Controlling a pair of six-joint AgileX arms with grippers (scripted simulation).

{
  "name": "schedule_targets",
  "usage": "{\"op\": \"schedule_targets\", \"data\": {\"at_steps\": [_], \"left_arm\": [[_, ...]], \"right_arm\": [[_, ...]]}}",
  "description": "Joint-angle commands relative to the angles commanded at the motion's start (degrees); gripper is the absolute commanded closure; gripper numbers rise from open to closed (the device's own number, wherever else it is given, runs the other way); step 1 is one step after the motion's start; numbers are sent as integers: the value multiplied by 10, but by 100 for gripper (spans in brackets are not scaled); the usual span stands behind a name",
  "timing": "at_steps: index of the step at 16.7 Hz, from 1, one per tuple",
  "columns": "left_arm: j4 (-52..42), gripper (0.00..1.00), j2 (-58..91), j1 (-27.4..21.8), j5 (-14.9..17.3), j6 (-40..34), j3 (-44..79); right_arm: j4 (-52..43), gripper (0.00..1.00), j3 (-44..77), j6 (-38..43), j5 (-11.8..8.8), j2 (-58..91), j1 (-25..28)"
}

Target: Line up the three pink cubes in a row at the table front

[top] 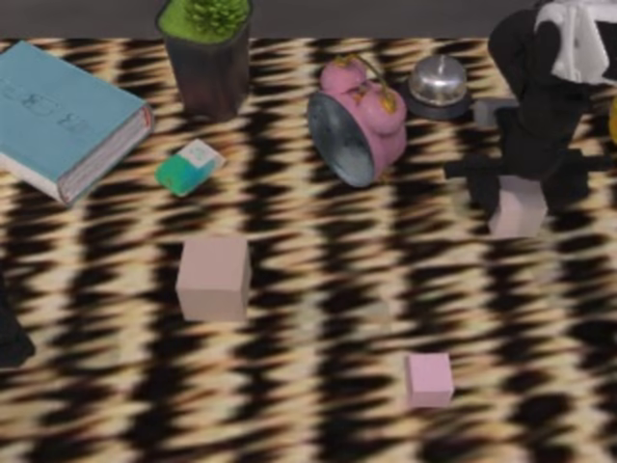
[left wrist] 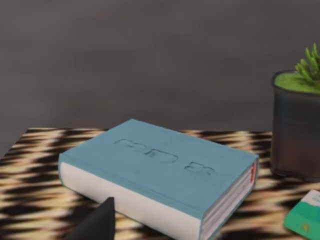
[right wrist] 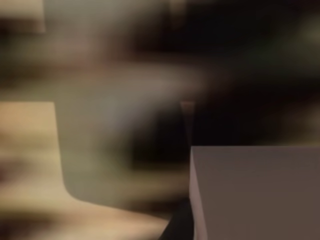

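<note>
Nearest to the front edge of the bench [top: 318, 405] lay the small bright pink cube [top: 429, 379], right of the middle, alone on the striped pattern. A little farther back, left of the middle, stood the large dusty pink cube [top: 214, 278], well apart from the small one. Farther still, on the right side, was the medium pale pink cube [top: 518, 209], and my right hand [top: 521, 183] was down over it, with the dark fingers standing on both of its sides. In the right wrist view one flat face of this cube [right wrist: 255, 192] filled the near corner, very close to the camera. I could not tell whether the fingers already pressed it or only stood beside it.

The relation that mattered, I judged, was this: the medium cube lay directly under my right hand, while the row place was toward the front, near the small cube on the same side. So the right arm was clearly the nearer one for this move.

My left hand [top: 12, 338] was parked at the left edge, only a dark tip showing; its opening I could not tell. It was nearer to the large cube
</note>
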Motion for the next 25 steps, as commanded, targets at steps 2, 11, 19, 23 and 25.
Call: {"op": "schedule_targets", "data": {"at_steps": [2, 11, 19, 23, 25], "left_arm": [[0, 0, 0, 0, 0, 0, 0], [0, 0, 0, 0, 0, 0, 0], [0, 0, 0, 0, 0, 0, 0], [0, 0, 0, 0, 0, 0, 0], [0, 0, 0, 0, 0, 0, 0]], "right_arm": [[0, 100, 0, 0, 0, 0, 0], [-14, 100, 13, -2, 2, -15, 0], [-141, 100, 108, -2, 2, -46, 3], [-139, 100, 106, 1, 2, -45, 1], [-135, 100, 91, 21, 2, -56, 21]]}}
